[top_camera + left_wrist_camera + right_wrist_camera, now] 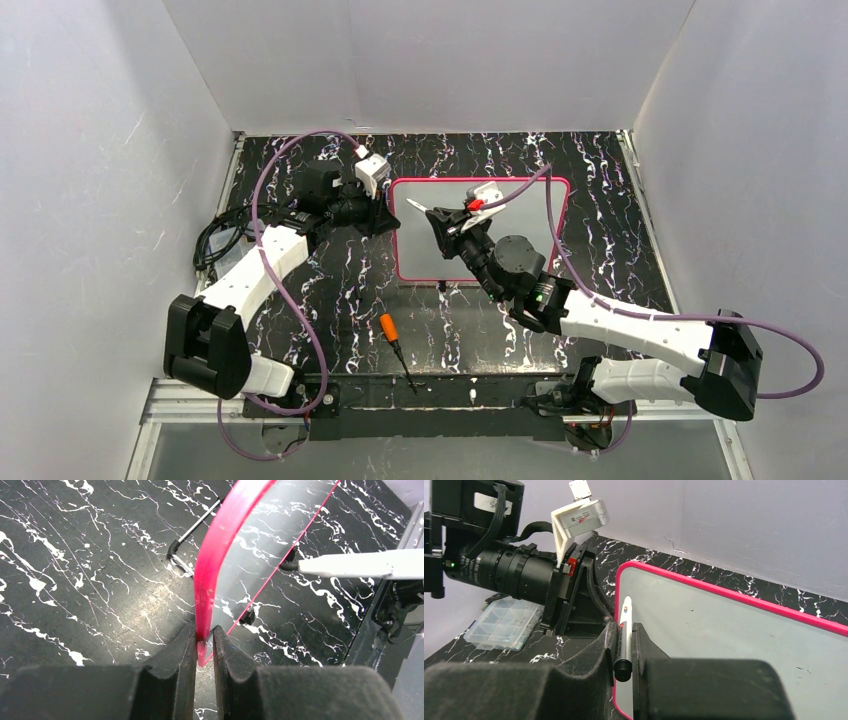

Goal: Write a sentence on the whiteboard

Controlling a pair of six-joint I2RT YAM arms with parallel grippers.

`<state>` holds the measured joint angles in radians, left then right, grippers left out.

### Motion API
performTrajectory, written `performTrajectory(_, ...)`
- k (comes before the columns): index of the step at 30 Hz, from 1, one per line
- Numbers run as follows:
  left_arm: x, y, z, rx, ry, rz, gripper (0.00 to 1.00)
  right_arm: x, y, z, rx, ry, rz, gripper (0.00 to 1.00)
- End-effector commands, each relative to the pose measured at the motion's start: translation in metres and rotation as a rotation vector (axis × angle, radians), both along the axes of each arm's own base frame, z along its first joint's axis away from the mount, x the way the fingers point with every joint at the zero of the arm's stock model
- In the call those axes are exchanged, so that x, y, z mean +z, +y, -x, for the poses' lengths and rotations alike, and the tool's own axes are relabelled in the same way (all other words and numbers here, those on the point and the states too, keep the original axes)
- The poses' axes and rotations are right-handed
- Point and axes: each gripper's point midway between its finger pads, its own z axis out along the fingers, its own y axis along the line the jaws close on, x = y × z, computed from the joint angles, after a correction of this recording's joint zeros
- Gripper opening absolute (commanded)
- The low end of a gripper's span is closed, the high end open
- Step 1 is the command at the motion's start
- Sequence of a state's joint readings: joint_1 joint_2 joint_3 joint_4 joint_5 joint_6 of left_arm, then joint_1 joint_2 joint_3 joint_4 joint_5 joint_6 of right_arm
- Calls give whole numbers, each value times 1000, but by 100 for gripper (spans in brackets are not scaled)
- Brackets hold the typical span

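The left gripper (204,639) is clamped on the pink frame at the left edge of the whiteboard (425,255), which sits mid-way across the black marbled table (610,210). Over the board's left part, the right gripper (624,632) pinches a white marker (625,612) — tip aimed toward the upper left corner — contact unclear.

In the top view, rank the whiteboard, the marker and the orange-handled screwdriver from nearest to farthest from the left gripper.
1. whiteboard: its left edge is clamped in the left gripper.
2. marker: just right of it, over the whiteboard, in the right gripper.
3. orange-handled screwdriver: on the table toward the near edge.
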<state>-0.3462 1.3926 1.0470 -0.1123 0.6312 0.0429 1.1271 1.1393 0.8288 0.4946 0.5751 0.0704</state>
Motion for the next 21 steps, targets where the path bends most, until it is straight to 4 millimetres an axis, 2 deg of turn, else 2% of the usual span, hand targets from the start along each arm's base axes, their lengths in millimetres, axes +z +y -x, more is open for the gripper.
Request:
performTrajectory(1,-8,2,13,-13,-13,-54,0,39,-3,-5,-40,-60,-91,1)
performTrajectory(12,-12,0,17,-29,-24,-86,0,44,0,-6,-39,-79,-110,1)
performTrajectory(21,-10,-1,19,-35,-32,-86,0,34,-3,-15,-101,-69,-75,1)
